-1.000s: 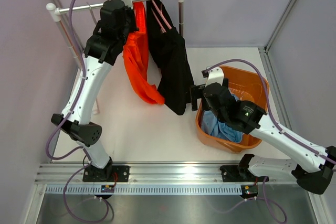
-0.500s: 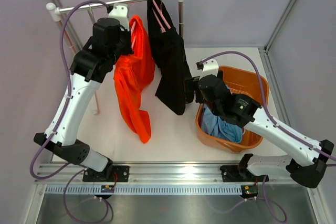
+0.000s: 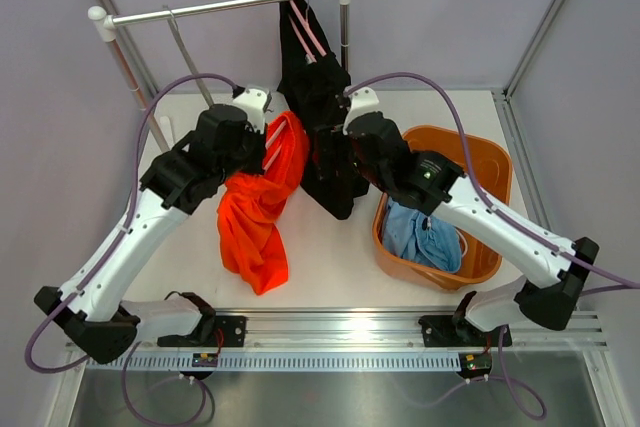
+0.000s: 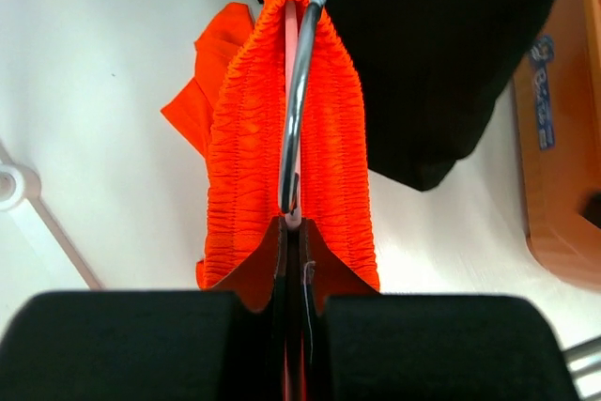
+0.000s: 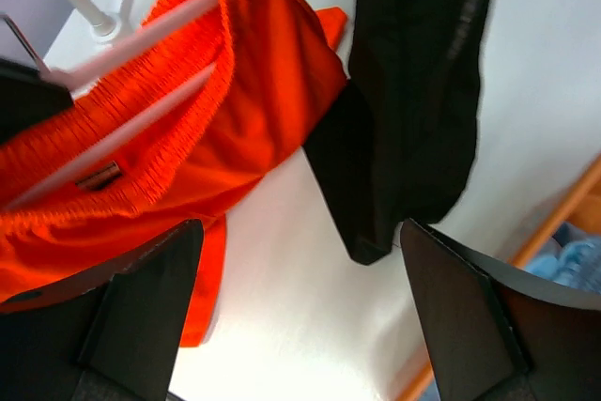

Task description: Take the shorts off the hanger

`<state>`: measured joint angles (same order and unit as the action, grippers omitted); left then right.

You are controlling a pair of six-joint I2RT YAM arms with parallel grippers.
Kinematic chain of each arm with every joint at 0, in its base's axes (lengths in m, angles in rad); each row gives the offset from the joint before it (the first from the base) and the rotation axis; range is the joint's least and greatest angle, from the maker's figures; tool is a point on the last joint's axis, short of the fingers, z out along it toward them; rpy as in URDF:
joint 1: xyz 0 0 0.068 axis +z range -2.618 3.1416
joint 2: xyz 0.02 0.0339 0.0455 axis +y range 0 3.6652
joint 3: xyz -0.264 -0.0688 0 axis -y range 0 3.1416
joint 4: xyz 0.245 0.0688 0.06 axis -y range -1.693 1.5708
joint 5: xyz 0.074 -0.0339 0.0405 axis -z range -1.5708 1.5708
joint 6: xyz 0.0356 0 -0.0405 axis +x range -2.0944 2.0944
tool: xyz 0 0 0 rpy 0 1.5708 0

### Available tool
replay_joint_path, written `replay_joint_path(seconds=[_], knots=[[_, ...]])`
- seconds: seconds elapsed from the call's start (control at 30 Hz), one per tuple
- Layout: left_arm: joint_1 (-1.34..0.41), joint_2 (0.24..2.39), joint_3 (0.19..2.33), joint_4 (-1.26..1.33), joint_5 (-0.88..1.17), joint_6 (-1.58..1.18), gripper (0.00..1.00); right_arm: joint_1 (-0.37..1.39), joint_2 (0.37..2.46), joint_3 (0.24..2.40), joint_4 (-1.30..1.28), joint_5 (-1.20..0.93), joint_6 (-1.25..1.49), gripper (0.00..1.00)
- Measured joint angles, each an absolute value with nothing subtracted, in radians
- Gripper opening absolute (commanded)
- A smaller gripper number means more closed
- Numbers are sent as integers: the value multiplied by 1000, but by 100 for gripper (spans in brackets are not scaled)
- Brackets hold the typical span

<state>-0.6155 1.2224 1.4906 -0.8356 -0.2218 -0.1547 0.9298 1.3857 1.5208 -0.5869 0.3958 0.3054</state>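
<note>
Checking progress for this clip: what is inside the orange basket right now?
Light blue shorts lie crumpled in the orange basket. The right arm crosses over it, so part of its floor is hidden, as is anything beneath the shorts.

Bright, even light from above my arms, soft faint shadows on the white tabletop, a glint along the chrome wire hanger hook at my left wrist, my dark right fingers blurred up close, bright orange fabric shorts slightly soft, overhead view sharp.
</note>
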Motion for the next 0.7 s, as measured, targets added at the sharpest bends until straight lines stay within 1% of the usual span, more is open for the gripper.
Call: replay_joint_path(seconds=[0.07, 0.27, 0.4, 0.6, 0.7], knots=[[-629, 1179, 1452, -833, -210, -159, 0, 929, 1435, 1563, -586, 356, 310, 86], [-643, 1043, 1375, -830, -146, -164, 0, 929, 1543, 1617, -579, 260, 332, 79], [-643, 987, 1346, -828, -115, -165, 0, 929, 1603, 1644, -574, 213, 346, 78], [-643, 977, 1312, -830, -75, -166, 0, 929, 1660, 1696, -573, 171, 362, 77], [-643, 977, 1308, -830, -58, -166, 0, 929, 1671, 1705, -573, 163, 366, 74]])
